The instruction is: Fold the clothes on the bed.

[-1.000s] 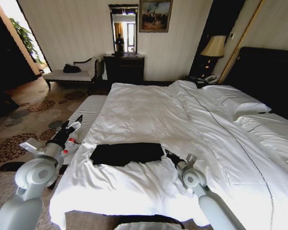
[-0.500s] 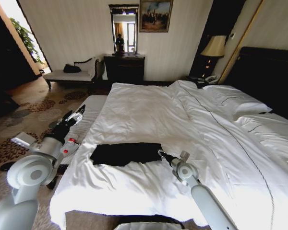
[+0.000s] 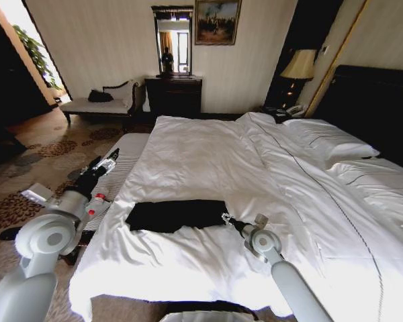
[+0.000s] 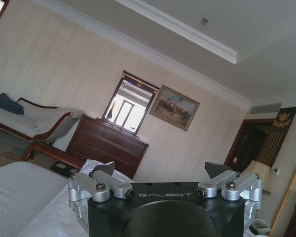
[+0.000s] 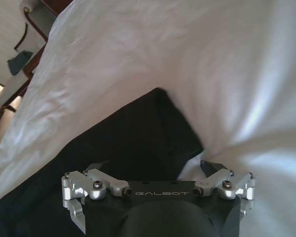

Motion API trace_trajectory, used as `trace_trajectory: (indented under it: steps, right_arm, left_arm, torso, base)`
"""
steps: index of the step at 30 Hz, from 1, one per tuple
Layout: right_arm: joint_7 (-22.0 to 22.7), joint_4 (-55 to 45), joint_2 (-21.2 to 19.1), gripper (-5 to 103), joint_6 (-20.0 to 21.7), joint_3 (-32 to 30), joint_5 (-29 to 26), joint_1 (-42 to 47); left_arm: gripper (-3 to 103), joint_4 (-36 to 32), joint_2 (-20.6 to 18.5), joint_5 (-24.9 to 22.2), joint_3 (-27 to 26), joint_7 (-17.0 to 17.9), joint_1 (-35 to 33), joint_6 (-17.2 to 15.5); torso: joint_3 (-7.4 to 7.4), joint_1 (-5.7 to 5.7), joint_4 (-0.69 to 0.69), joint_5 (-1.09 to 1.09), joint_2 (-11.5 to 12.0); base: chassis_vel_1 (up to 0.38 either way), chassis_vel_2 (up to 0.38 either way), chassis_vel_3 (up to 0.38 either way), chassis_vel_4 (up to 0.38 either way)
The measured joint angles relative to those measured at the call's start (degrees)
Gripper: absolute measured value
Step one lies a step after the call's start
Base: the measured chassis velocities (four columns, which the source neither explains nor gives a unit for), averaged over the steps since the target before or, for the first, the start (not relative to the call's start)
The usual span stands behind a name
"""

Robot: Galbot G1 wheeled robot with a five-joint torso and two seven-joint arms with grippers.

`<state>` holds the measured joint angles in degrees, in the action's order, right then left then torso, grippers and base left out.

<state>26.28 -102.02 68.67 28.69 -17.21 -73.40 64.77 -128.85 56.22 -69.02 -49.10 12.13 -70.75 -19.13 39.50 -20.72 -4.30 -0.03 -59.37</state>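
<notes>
The clothes (image 3: 177,215) lie folded on the bed (image 3: 208,161), just beyond the right gripper's (image 3: 226,218) wide-open, empty jaws.

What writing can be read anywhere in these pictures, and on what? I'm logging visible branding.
"GALBOT": white letters on the black body of the left hand, which is raised beside the bed.
"GALBOT": the same on the right hand, held over the black T-shirt.
The T-shirt, lying folded, shows no lettering.
The framed painting on the wall is too small to read.
</notes>
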Motion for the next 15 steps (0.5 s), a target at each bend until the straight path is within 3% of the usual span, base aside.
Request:
trace_trajectory:
  steps: [8,10,14,15]
  right_arm:
    - [-3.52,0.2,0.74,103,0.08,1.29,0.77,-0.4]
    - [-3.69,0.21,0.74,99,-0.02,1.43,0.86,-0.46]
    - [-3.89,0.31,0.63,78,-0.54,1.53,1.15,-0.48]
    - [-3.89,0.31,0.63,78,-0.54,1.53,1.15,-0.48]
  left_arm:
    - [100,0.35,-0.34,0.22,-0.48,-0.09,-0.5,0.12]
    - [100,0.4,-0.34,0.32,-0.5,-0.11,-0.57,0.16]
    - [100,0.72,-0.13,1.22,-0.31,-0.28,-0.67,0.49]
    - [100,0.72,-0.13,1.22,-0.31,-0.28,-0.67,0.49]
  torso:
    - [0.0,0.0,-0.03,0.0,0.0]
    - [0.0,0.0,-0.03,0.0,0.0]
    - [0.0,0.0,-0.03,0.0,0.0]
    - [0.0,0.0,-0.03,0.0,0.0]
  base:
    - [0.0,0.0,0.0,0.0]
    - [0.0,0.0,0.0,0.0]
    - [0.0,0.0,0.0,0.0]
    - [0.0,0.0,0.0,0.0]
